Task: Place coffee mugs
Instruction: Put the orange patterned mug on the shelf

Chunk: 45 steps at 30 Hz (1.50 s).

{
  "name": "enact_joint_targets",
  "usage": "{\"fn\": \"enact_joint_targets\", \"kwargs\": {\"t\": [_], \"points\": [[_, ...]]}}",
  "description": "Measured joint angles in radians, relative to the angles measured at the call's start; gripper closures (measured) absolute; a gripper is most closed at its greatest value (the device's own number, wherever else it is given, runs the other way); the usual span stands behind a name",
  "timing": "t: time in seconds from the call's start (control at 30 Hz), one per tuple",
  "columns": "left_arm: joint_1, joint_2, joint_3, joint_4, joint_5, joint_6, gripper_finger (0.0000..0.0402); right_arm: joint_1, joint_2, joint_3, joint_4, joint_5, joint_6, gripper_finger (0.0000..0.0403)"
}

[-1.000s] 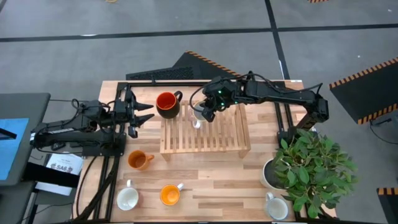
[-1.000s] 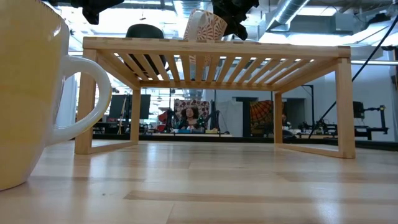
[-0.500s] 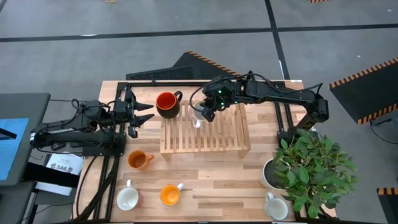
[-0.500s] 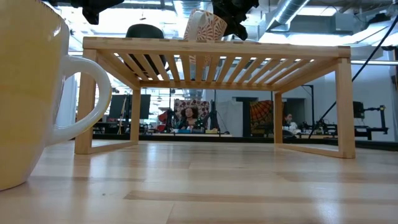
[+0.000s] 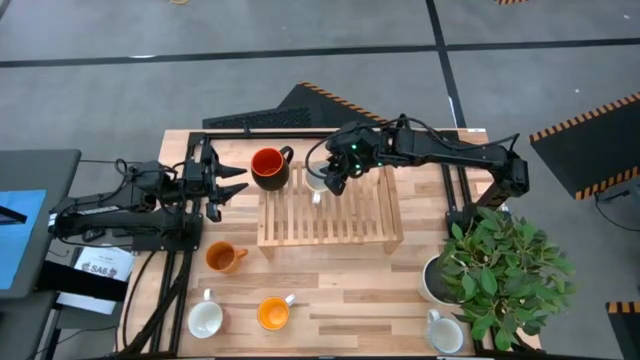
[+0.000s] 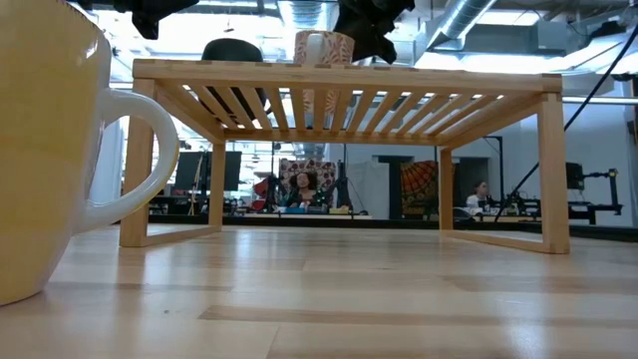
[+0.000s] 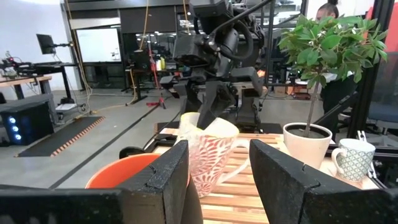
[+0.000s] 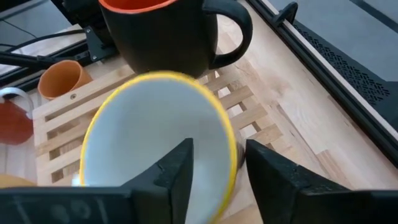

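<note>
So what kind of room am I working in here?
Probably a robotics lab or workshop: monitors and equipment stands in the background, hazard tape on a grey concrete floor, and a person seated at a workstation beyond the table.

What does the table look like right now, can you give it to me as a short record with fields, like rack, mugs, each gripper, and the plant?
rack: wooden slatted rack, table's middle
on rack: dark mug with red inside; patterned pale mug upright beside it
right gripper: right gripper over the patterned mug's rim, one finger inside, one outside
left gripper: left gripper open, waiting left of the rack
mugs on table: orange mug, second orange mug, white mug, pale mug
plant: potted plant, right side
</note>
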Motion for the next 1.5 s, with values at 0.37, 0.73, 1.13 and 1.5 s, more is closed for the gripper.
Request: {"fn": "enact_joint_targets", "kwargs": {"t": [0.37, 0.73, 1.13, 1.5], "points": [[0.0, 0.0, 0.0, -0.008, 0.0, 0.0, 0.0244, -0.006, 0.0, 0.0, 0.021, 0.002, -0.024, 0.0215], [0.0, 0.0, 0.0, -0.022, -0.002, 0.0, 0.0244, -0.037, 0.0, 0.0, 0.038, 0.019, -0.036, 0.0216], [0.0, 0.0, 0.0, -0.023, -0.008, 0.0, 0.0244, -0.045, 0.001, 0.0, 0.071, 0.02, -0.106, 0.0216], [0.0, 0.0, 0.0, -0.022, -0.049, 0.0, 0.0244, -0.051, -0.015, 0.012, 0.065, 0.021, -0.158, 0.0216]]}}
